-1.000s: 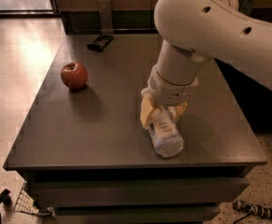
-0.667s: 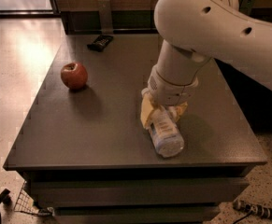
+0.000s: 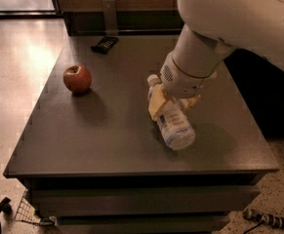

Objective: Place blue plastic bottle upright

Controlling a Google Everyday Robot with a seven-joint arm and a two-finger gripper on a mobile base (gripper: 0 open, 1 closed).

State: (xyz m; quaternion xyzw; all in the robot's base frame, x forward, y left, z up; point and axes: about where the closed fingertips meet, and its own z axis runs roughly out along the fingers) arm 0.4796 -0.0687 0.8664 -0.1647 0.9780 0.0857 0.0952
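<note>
Gripper (image 3: 174, 106), we reckon, is clamped across the blue plastic bottle (image 3: 178, 128) just above the table: cap 11 o'clock, base 5.

Red apple (image 3: 77, 78) left on table (image 3: 107, 145); black device (image 3: 105, 44) far edge.

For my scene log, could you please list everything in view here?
table: 1, dark grey, fills the middle of the view
apple: 1, red, on the table, left in the view, apart from the bottle
bottle: 1, clear bluish with white cap, held just above the table right of centre, cap pointing away
black object: 1, at the table's far edge, kind unclear
arm: 1, white, upper right
gripper: 1, yellowish fingers on either side of the bottle, shut on it
</note>
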